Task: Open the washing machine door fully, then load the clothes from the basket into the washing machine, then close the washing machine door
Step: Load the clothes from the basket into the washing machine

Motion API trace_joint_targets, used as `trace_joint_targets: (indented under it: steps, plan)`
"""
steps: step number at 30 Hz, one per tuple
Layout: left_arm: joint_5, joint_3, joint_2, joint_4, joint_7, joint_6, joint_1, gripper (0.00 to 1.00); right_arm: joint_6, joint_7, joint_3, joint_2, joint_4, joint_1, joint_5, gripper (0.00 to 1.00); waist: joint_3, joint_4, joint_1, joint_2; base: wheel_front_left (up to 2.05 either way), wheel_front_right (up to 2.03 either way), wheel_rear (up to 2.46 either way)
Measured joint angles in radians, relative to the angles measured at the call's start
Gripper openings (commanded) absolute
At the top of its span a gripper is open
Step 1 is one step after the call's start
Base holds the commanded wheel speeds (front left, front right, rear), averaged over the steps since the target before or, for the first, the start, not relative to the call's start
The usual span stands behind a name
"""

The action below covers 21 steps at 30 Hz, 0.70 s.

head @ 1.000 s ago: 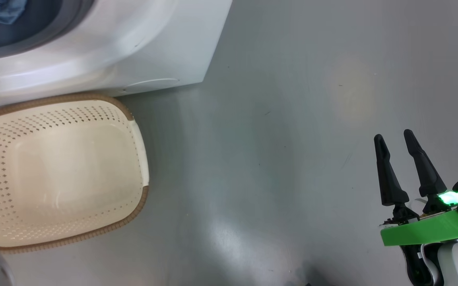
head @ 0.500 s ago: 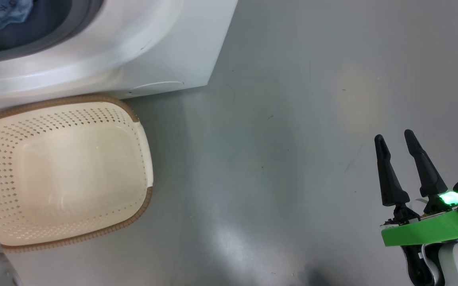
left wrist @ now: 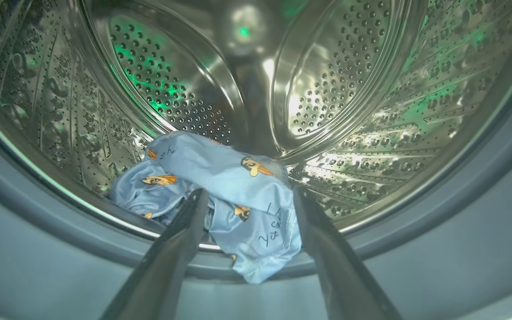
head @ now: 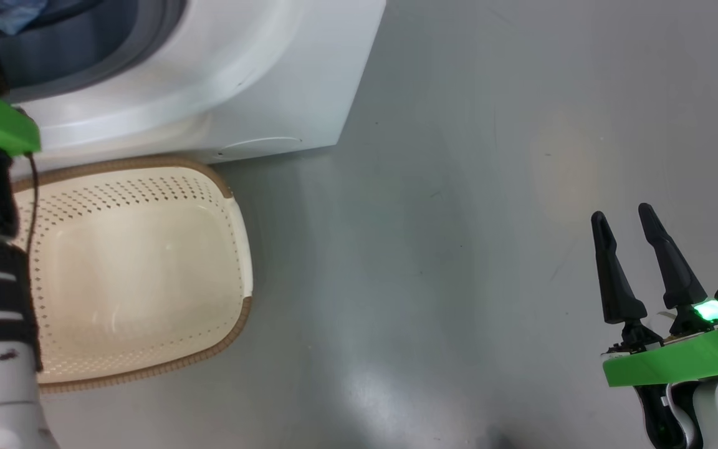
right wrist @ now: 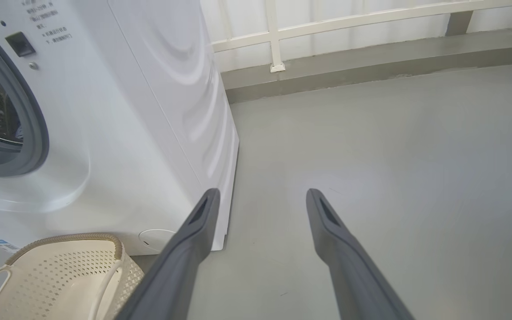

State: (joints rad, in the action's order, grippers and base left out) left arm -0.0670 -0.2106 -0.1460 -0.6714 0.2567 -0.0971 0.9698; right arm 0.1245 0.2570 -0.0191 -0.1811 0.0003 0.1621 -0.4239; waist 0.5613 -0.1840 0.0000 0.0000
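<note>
Since the basket (head: 234, 206) beside the washing machine (head: 272, 75) holds nothing, the unloading step appears still to be done. The clothes (left wrist: 220, 195) lie at the front of the drum (left wrist: 327, 66), with one fold draped over the gasket (left wrist: 38, 231). The left gripper (left wrist: 249, 192) stands wide, fingers either side of the fabric, gripping nothing. The right gripper (head: 621, 211) stands wide over the floor (head: 434, 249). Next move, probably: grip the fold, then pull it out of the drum.
</note>
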Motion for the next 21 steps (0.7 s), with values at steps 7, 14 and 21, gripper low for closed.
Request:
trace_joint_targets:
  steps: [7,14,21]
  plan:
    - [0.003,0.001,0.038,0.052,0.0,-0.006,-0.107,1.0,0.0,0.0,0.002,-0.012,0.001,-0.021,0.0,1.0,-0.033,0.022,0.0,0.0,0.0,0.0,0.0]
    - [0.003,-0.001,0.073,0.116,0.0,-0.015,-0.236,1.0,0.0,0.0,0.007,-0.032,0.009,-0.045,0.007,1.0,-0.081,0.046,0.0,0.0,0.0,0.0,0.0]
    - [0.005,0.002,0.099,0.176,0.0,-0.018,-0.385,1.0,0.0,0.0,0.014,-0.044,0.019,-0.085,0.009,1.0,-0.146,0.072,-0.0001,0.0,0.0,0.0,0.0]
